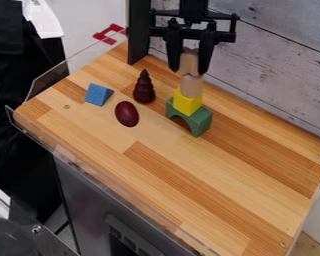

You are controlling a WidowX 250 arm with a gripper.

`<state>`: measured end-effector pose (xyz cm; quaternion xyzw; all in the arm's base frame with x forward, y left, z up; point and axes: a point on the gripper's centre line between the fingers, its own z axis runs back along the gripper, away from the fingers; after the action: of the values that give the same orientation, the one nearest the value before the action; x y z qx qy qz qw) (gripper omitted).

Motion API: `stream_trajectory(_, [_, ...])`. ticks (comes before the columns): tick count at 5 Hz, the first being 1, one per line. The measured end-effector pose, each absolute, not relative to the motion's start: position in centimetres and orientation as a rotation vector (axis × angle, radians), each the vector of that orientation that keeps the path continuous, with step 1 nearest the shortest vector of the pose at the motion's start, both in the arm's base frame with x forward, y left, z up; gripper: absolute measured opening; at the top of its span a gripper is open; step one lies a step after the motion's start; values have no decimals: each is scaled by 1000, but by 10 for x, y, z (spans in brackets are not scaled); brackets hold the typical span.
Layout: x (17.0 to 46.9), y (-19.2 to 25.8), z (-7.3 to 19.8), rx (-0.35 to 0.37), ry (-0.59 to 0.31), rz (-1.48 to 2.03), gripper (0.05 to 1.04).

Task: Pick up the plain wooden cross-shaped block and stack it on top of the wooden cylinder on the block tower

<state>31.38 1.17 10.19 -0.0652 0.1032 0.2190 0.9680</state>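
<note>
I seem mid-placement, my claw (pixel 189 71) pinching a wooden block (pixel 189 62) above the green arch (pixel 201 121); release calls for steadiness.

No text, label, brand, number or sign legible.
</note>
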Motion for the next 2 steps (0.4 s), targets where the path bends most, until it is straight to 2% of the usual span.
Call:
stream_trajectory(1, [313,10,100,-129,213,439,461])
stream_trajectory(2, [312,8,99,-129,226,431,525])
